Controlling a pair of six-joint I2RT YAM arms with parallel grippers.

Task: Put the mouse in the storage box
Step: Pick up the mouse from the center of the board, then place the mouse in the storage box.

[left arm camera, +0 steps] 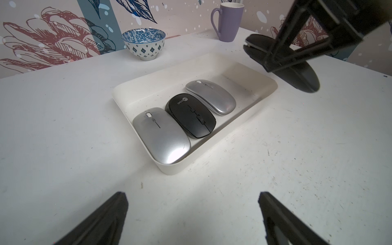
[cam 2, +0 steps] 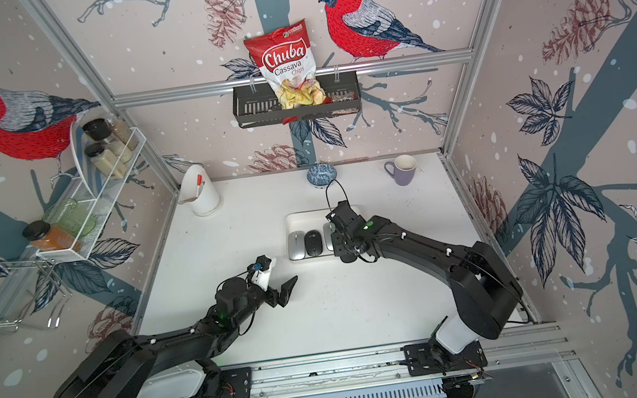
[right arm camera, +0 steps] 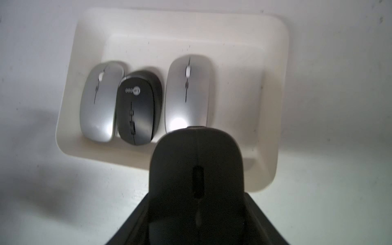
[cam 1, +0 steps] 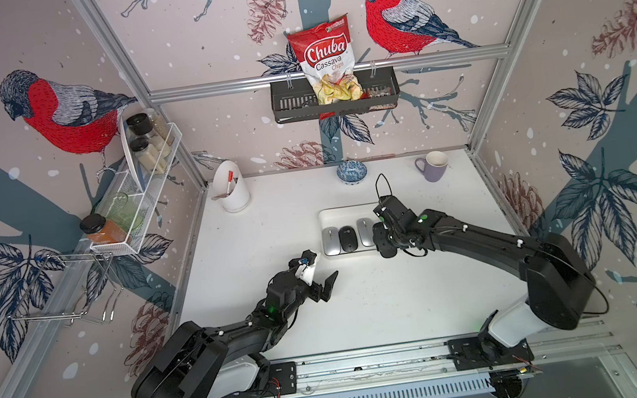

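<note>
Right gripper (right arm camera: 197,212): clamped on a dark grey mouse (right arm camera: 196,161), held above the storage box's near right corner.
Storage box (left arm camera: 250,70): holds three mice; its right slot is bare.
Left gripper (left arm camera: 192,214): jaws wide apart, nothing between, near-left of the box.
Top views: right wrist hides the held mouse.
Left wrist view: shows it gripped (left arm camera: 297,72), lifted clear.
</note>
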